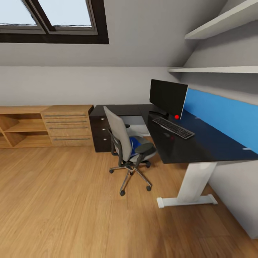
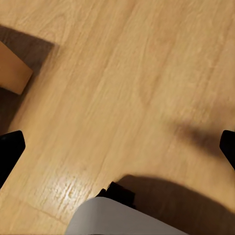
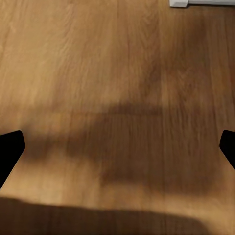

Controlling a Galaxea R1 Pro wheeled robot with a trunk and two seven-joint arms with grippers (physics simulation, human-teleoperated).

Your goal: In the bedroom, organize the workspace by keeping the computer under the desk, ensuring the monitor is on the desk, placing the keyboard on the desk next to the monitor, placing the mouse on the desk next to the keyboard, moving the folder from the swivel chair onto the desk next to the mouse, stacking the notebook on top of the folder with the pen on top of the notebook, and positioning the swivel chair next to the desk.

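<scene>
Already on the dark tabletop (image 1: 200,147): monitor (image 1: 167,96), keyboard (image 1: 173,128) just in front of it. Still on the swivel chair (image 1: 127,148) seat: something blue, likely the folder (image 1: 134,143). No telling where mouse, notebook, pen or computer are. Chair near the tabletop, not tucked in. Left end effector (image 2: 117,147) and right end effector (image 3: 117,147) spread wide, empty, above wooden floor (image 3: 98,73). Most steps apparently left.

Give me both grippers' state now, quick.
Left gripper: open, holding nothing, above the wooden floor.
Right gripper: open, holding nothing, also above floor.
</scene>
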